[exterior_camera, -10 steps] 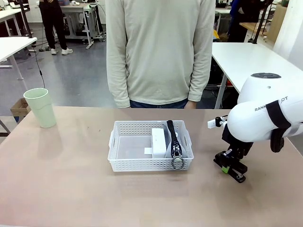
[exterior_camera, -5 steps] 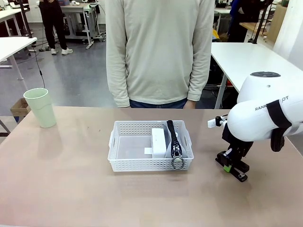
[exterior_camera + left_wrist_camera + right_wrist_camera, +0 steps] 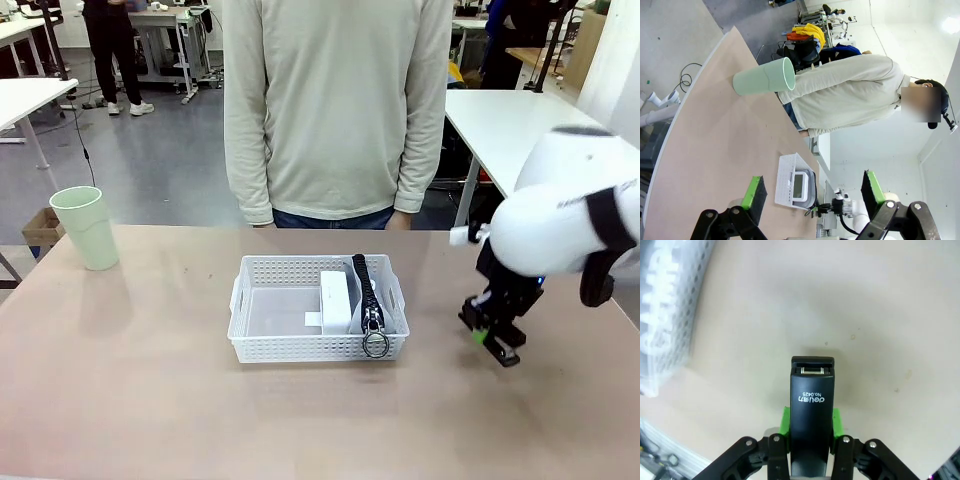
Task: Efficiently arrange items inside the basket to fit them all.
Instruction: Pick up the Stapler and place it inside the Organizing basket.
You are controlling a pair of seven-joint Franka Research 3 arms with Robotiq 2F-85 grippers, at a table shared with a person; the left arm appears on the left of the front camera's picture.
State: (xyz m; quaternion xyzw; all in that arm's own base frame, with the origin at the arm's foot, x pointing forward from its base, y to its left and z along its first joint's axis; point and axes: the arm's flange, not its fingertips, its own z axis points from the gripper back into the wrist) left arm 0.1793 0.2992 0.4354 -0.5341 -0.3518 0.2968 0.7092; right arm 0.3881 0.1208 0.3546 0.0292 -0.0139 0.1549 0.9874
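**Stapler Gripped Beside Basket**

Held black stapler point(image 3: 811, 387) in clamped right gripper point(image 3: 811, 422) at lower right of the front view, right of the basket point(image 3: 300, 263). Found left gripper point(image 3: 812, 192) open, empty. Judged possible: stapler pivoting in the narrow pinch, then snagging the rim or the grey pouch point(image 3: 367, 288) inside.

My right arm point(image 3: 560, 225) reaches in from the right side, wrist bent downward. Its end effector point(image 3: 492, 338) points down at a slight tilt, with both fingers clamped on the black stapler point(image 3: 812, 390). My left end effector point(image 3: 813, 190) has its green pads spread well apart.
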